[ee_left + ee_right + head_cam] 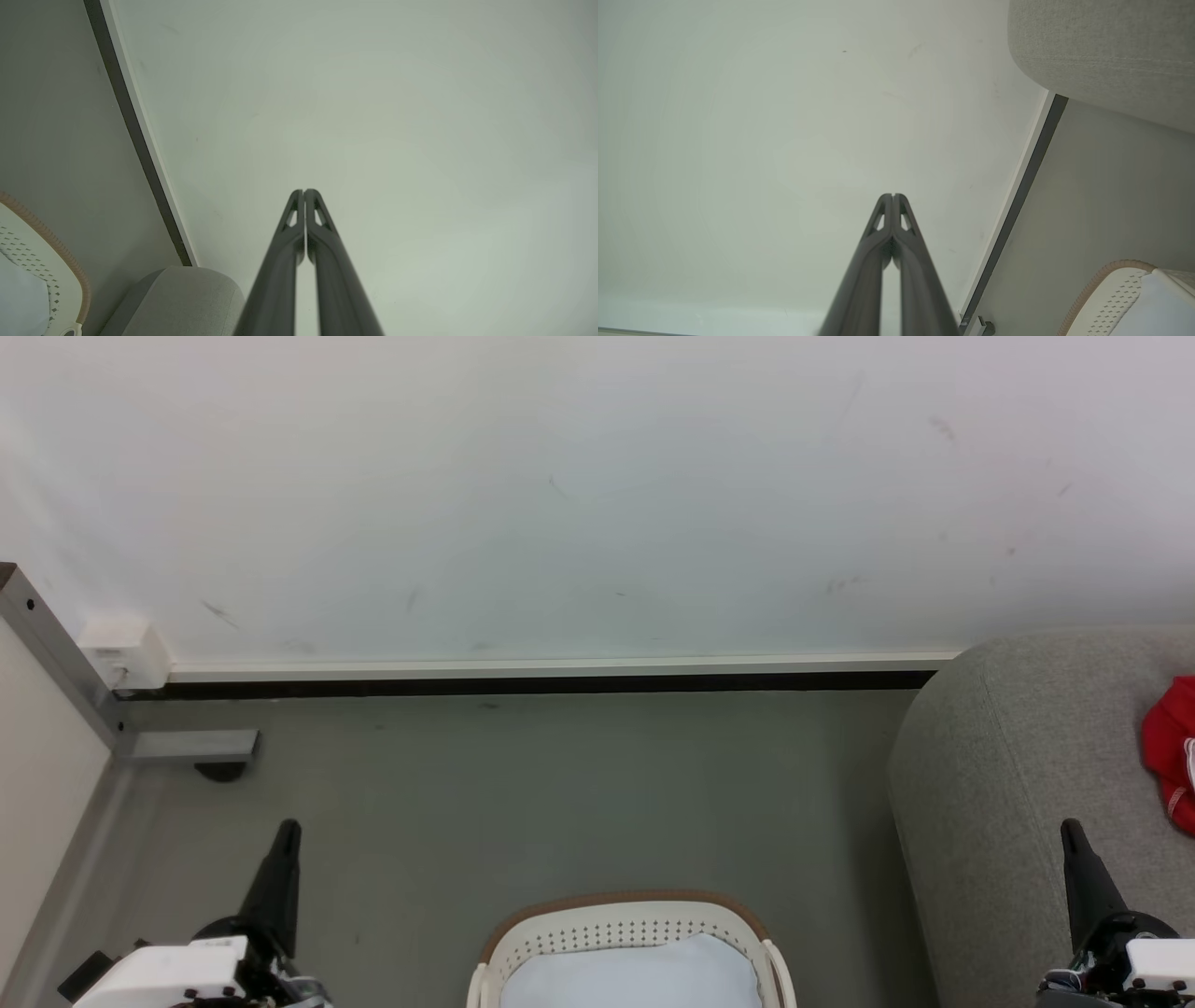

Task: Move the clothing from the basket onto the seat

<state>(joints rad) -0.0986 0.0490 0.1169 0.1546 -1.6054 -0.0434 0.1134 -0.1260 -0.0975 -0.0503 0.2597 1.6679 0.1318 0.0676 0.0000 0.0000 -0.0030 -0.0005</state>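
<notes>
Basket on the grey floor, low and centre before the robot, between its two hands. The left hand hangs to the basket's left over bare floor. The right hand hangs to its right, in front of the seat. In each wrist view the two dark fingers press together tip to tip with nothing between them. Both hands point toward the white wall.

A pale sheet covers the part of the basket in view. Whether red fabric lies under it cannot be told.

Clothing, a bunched red heap with a touch of white, lies on the seat top at the far right. It sits beyond and to the right of the right hand, apart from it. The picture's edge cuts it off, so its long axis cannot be told.

The seat stands right of the basket with a strip of floor between them. The right arm is nearer the seat, and the basket lies roughly midway between the hands. Any further garment probably lies beneath the sheet, so the next reach likely goes down and inward to the basket, then rightward. Open floor lies ahead and to the left. A metal foot sits far left by the wall.
</notes>
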